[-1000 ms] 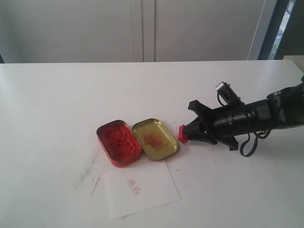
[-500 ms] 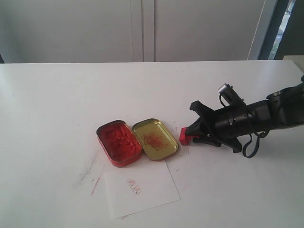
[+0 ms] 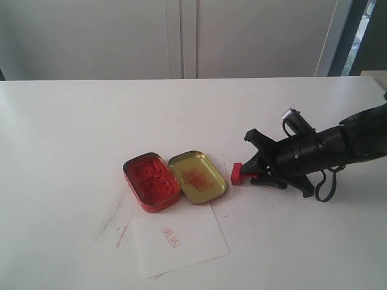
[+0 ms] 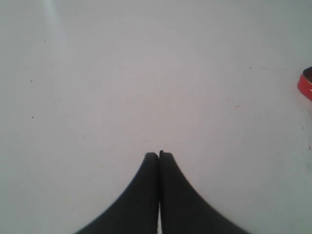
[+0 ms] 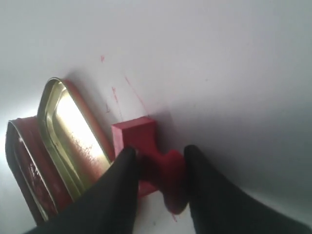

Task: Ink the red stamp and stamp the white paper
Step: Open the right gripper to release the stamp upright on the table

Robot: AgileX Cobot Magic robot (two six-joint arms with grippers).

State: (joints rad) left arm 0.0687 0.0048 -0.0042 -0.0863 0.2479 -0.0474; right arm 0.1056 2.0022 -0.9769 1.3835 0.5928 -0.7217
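- Right gripper (image 3: 253,158): jaws now part open. 1 second ago they were pinched on the stamp; since then they have let go and the arm has slid a little back toward its own side.
- In the wrist view the 2 fingers (image 5: 122,185) flank the stamp's narrow handle. I judge this a release rather than a grip, though contact on either side cannot be ruled out.
- Stamp (image 3: 237,173): lying on the table (image 3: 72,121) beside the lid, square base toward the lid, handle toward the gripper. Its place has barely shifted over the last second.
- Lid (image 3: 198,176) and the ink-filled tin (image 3: 151,181): side by side, both open, unmoved.
- Paper (image 3: 181,238): in front of the 2 halves, 1 red imprint (image 3: 171,236) on it, same as before.
- Left gripper (image 4: 159,155): fingers pressed together, empty, over bare table, with only a sliver of the tin at the edge of its view.
- Reading: with a mark on the sheet and the stamp set down, the job looks finished; only the arm's retreat remains.
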